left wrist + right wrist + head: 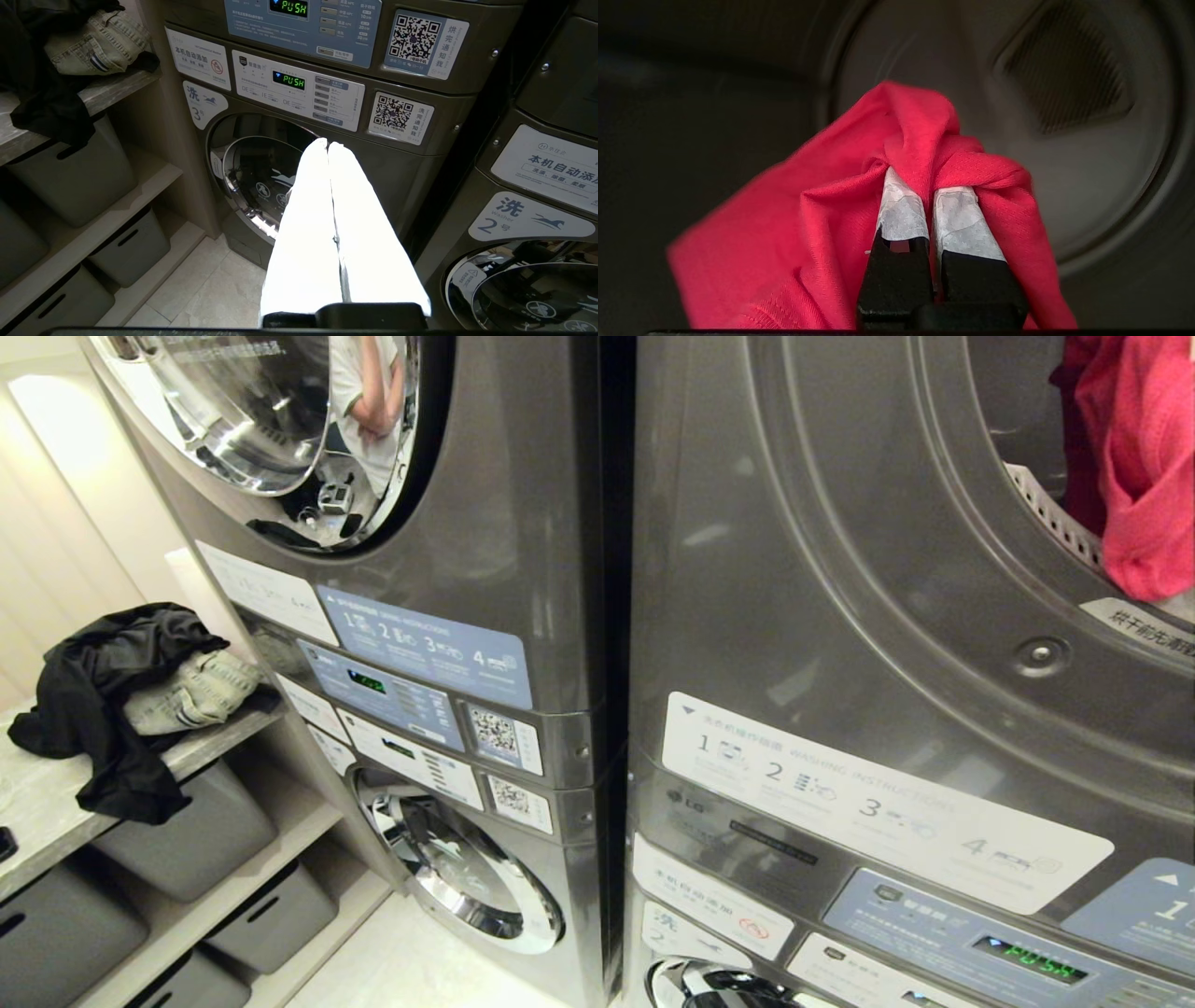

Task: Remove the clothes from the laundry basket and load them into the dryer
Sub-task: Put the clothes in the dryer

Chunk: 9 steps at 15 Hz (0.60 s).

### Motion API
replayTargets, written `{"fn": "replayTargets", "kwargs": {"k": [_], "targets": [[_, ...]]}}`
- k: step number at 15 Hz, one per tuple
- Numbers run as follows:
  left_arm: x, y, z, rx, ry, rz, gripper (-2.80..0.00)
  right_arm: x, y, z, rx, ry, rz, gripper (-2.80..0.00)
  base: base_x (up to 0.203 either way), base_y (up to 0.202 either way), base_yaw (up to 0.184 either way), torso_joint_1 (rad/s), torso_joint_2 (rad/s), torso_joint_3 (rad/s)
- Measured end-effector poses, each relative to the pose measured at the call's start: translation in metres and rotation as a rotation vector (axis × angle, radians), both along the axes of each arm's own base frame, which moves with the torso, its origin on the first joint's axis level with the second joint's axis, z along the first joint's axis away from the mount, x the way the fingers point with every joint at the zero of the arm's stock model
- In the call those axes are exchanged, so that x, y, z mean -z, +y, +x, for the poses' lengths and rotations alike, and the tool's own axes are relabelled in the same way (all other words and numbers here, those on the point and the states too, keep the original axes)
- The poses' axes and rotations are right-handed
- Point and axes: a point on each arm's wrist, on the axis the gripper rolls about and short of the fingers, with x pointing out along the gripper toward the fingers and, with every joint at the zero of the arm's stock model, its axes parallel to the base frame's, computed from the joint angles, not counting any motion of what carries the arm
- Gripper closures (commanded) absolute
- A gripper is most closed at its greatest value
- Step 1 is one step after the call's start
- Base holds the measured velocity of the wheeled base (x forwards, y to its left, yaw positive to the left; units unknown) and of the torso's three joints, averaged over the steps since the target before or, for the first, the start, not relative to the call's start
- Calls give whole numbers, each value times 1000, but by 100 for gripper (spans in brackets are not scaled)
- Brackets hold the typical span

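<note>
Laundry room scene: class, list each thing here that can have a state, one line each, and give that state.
right gripper: shut on the red garment, reaching into the drum.
red garment: bunched, hanging at the dryer opening.
dryer: door opening uncovered.
left gripper: shut, holding nothing.
lower washer door: closed.
black garment: draped over the shelf edge.
display: lit, reads PUSH.

Pale shelf (37, 803) left of the machines, carrying black clothes (103, 691) draped over its edge and a folded khaki garment (191, 691) touching them.
</note>
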Motion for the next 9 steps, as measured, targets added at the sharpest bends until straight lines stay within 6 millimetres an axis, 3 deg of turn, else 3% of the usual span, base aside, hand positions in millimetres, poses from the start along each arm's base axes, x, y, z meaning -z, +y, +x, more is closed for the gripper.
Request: {"fn": "replayTargets", "kwargs": {"k": [5,9], "targets": [[0,0,0,-1,0,0,0,-14,-10,39,19,-6,47,0,0,0,0,0,0,0],[0,0,0,0,0,0,0,-8,-16,60,27,64,65,0,0,0,0,0,0,0]]}}
